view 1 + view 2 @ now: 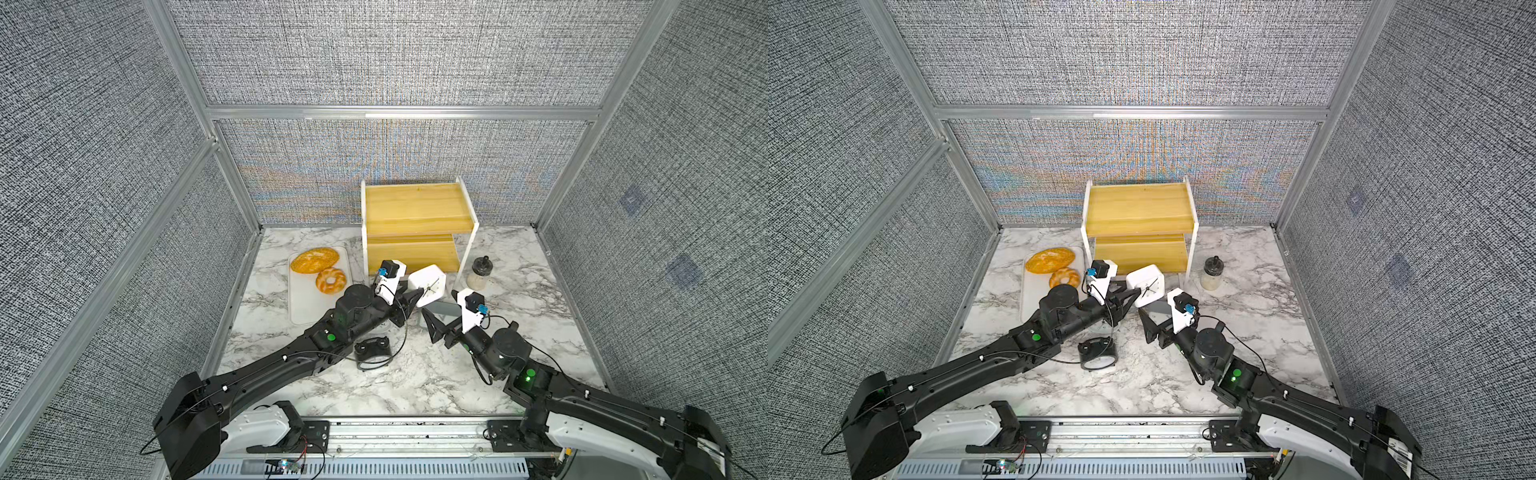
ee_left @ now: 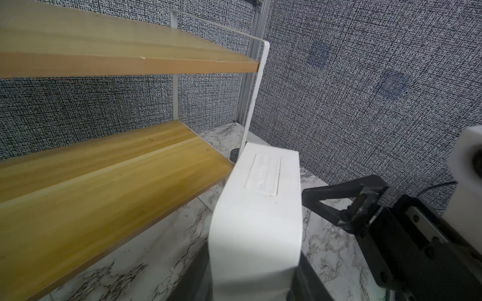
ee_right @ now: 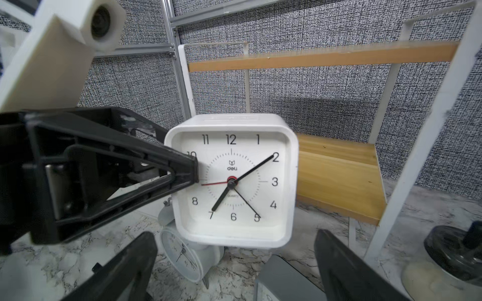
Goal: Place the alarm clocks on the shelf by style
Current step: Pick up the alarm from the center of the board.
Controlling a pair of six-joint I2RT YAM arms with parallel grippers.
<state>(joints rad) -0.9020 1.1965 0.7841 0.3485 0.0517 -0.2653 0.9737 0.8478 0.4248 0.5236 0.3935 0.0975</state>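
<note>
Three walls [image 1: 395,54] of grey woven-look panels close in the space, one at the back and one on either side. Silver metal bars [image 1: 403,112] frame the panels, and one bar runs level across the back wall. The lower back panel [image 1: 316,178] shows a faint rainbow shimmer. Two dim square patches [image 1: 631,199] sit on the right-hand wall. The counter [image 1: 415,386] has a white marble pattern with grey veins. A metal rail [image 1: 407,432] runs along its near edge. The light is bright and even, with soft shadows.
</note>
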